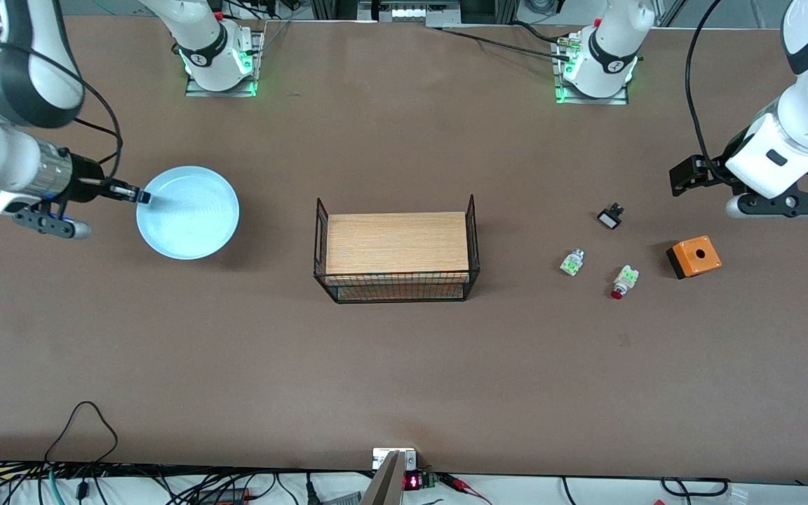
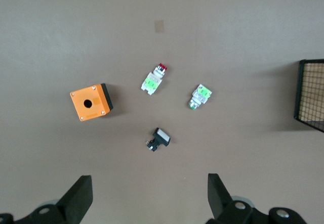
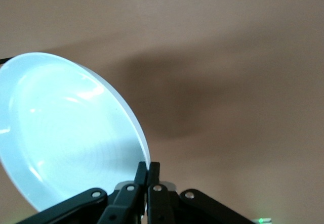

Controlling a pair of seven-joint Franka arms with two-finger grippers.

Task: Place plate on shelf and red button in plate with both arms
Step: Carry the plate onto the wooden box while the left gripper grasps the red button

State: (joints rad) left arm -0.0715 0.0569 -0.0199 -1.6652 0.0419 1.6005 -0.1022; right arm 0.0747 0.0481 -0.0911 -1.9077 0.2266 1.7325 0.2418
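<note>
The pale blue plate point(image 1: 188, 212) is toward the right arm's end of the table. My right gripper point(image 1: 143, 197) is shut on its rim. In the right wrist view the plate point(image 3: 66, 138) stands tilted, its rim between the gripper's point(image 3: 148, 169) jaws, and its shadow falls on the table apart from it. The red button point(image 1: 623, 282) lies on its side toward the left arm's end. My left gripper point(image 1: 688, 177) hangs open and empty above the table beside the small parts. The left wrist view shows the red button point(image 2: 155, 79) well ahead of the gripper point(image 2: 149, 198).
A wire basket point(image 1: 321, 238) holding a wooden board stands mid-table. Near the red button lie a green-capped switch point(image 1: 571, 262), a black switch point(image 1: 610, 217) and an orange box with a hole point(image 1: 694, 257). Cables run along the table edge nearest the front camera.
</note>
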